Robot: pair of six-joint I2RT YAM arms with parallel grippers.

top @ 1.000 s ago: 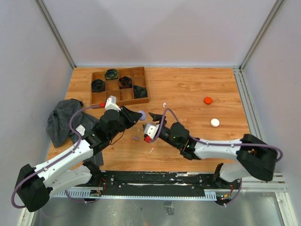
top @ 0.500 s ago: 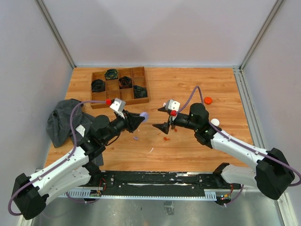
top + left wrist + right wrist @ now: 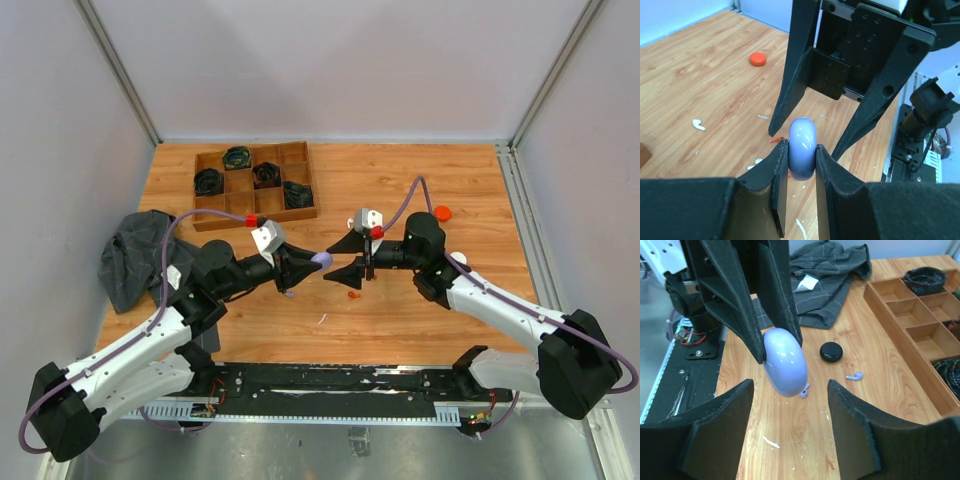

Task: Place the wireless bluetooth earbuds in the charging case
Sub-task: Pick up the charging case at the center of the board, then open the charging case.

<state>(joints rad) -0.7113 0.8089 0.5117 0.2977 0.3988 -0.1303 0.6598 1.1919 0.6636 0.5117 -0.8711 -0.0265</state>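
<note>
My left gripper was clamped on the smooth, glossy lavender rounded charging case, pinching its two flat faces and holding it on edge above the table. My right gripper faced it just beyond, fingers apart and holding nothing, one finger to each side of the case without touching it.

The tiny orange-red earbud lay on the wood below my right gripper. The tiny lavender earbud, stemmed and curved, lay on the boards past the case, near a flat black round puck. A second small lavender piece showed at the case's lower edge, partly hidden by it.

The surface was a warm wooden plank tabletop, boxed in by pale grey walls.

A wooden compartment tray sat at the far left with dark coiled things in some cells. A crumpled dark grey cloth lay at the left edge. An orange round puck sat far right, and a white round puck was just beside my right arm.
</note>
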